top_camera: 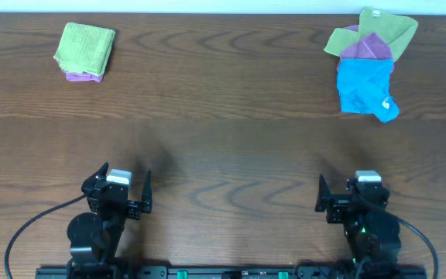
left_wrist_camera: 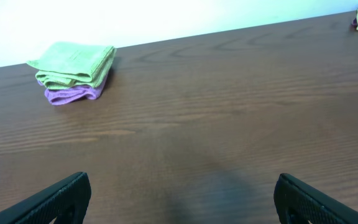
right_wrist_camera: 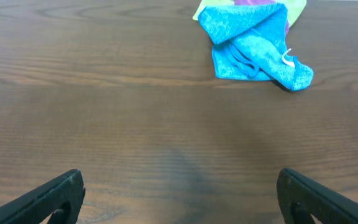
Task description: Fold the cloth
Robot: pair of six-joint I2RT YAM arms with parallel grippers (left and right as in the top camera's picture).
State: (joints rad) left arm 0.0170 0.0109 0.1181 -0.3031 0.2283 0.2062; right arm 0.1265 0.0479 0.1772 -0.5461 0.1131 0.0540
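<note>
The lime-green cloth (top_camera: 86,46) lies folded into a small square at the far left of the table, on top of a folded purple cloth (top_camera: 82,76). It also shows in the left wrist view (left_wrist_camera: 73,62); no white tag is visible. My left gripper (top_camera: 125,173) is open and empty near the front edge, far from the cloth, with its jaws (left_wrist_camera: 182,196) over bare wood. My right gripper (top_camera: 352,184) is open and empty at the front right, its jaws (right_wrist_camera: 180,193) also over bare wood.
A loose pile sits at the far right: a bright blue cloth (top_camera: 365,85), also in the right wrist view (right_wrist_camera: 253,46), with a purple cloth (top_camera: 366,48) and another green cloth (top_camera: 385,27) bunched behind it. The table is dark wood (top_camera: 223,116).
</note>
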